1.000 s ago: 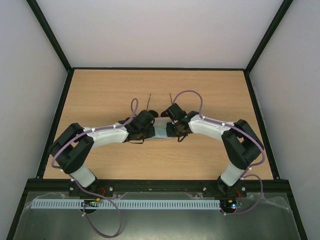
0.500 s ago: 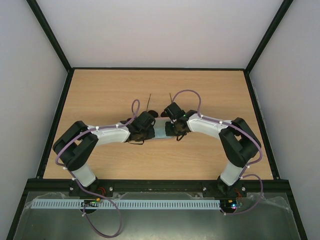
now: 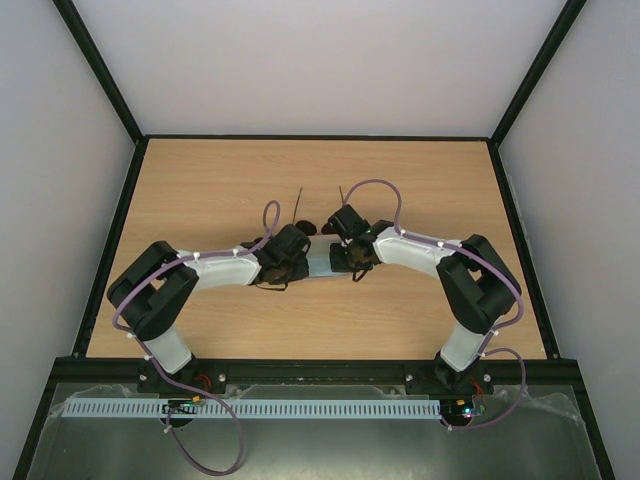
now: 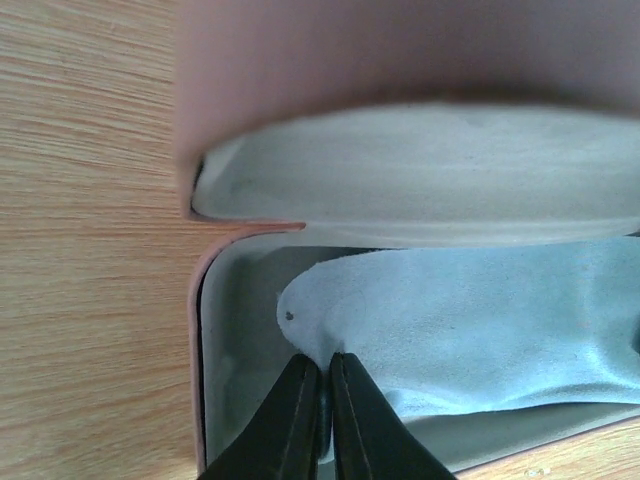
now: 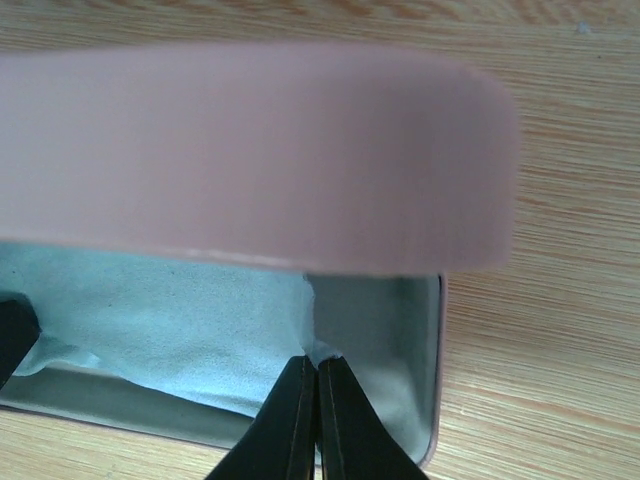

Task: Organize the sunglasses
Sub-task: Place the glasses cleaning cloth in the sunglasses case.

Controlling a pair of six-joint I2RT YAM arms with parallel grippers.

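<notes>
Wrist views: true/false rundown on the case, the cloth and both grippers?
1. The pink case is open. True.
2. The light blue cloth lies outside the case. False: it lies inside the case.
3. The left gripper has its tips at the cloth's edge. True.
4. The right gripper stands wide open. False: its jaws are shut, with the tips at the cloth's edge inside the case.
</notes>
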